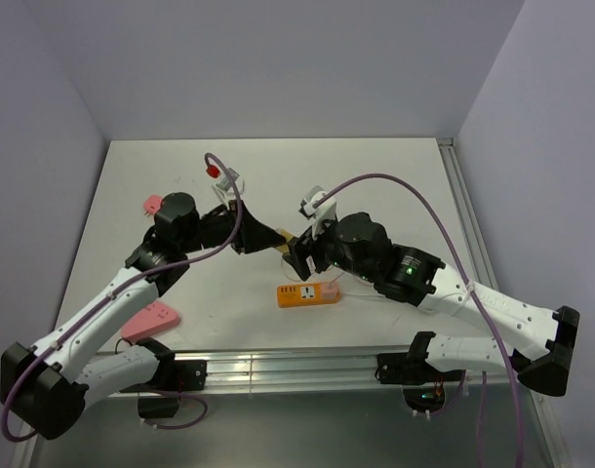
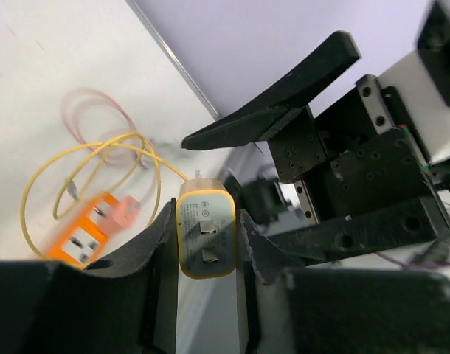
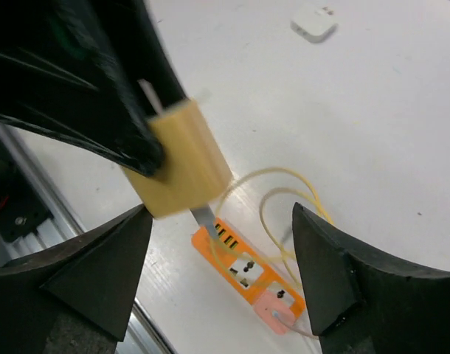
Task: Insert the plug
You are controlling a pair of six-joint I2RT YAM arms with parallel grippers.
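Observation:
My left gripper (image 1: 276,237) is shut on a yellow plug (image 2: 205,240) and holds it in the air above the table; its two flat prongs face the left wrist camera. In the right wrist view the plug (image 3: 182,161) hangs above the orange power strip (image 3: 246,271), one prong pointing down at the strip's near end. The strip (image 1: 307,293) lies flat on the table with a pink end and a white cable (image 3: 284,195). My right gripper (image 3: 221,215) is open and empty, its fingers on either side of the plug without touching it.
A small white adapter (image 3: 313,21) lies further off on the table. Two pink objects (image 1: 153,203) (image 1: 151,320) lie at the left. A metal rail (image 1: 278,370) runs along the near table edge. Walls close in at the back and right.

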